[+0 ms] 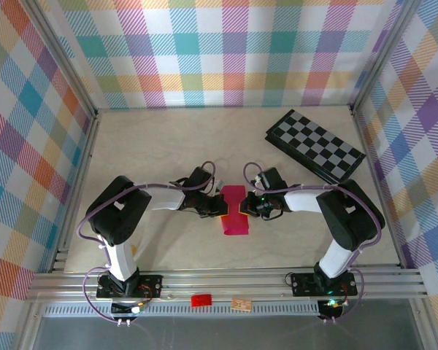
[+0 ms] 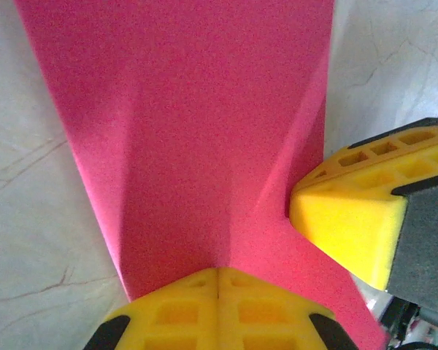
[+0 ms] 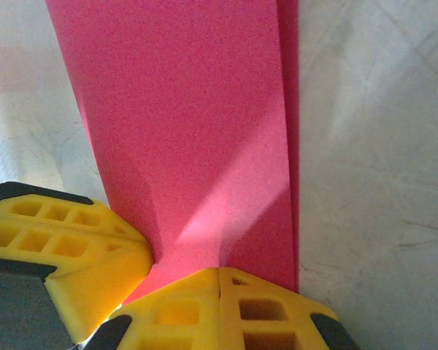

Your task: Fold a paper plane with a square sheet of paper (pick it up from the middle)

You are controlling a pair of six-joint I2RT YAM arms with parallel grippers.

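Black-and-white arms [image 1: 164, 198], purple cables [image 1: 80, 232], yellow gridded jaws, perhaps foam.

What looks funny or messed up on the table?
The thin magenta-pink paper sheet is buckled in its middle, where the left end effector and right end effector pinch it from opposite sides. Its folded layers also miss lining up along one edge.

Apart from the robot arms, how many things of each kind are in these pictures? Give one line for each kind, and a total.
Folded pink paper: 1
Checkerboard: 1
Small red tag: 1
Small tan piece: 1
Total: 4
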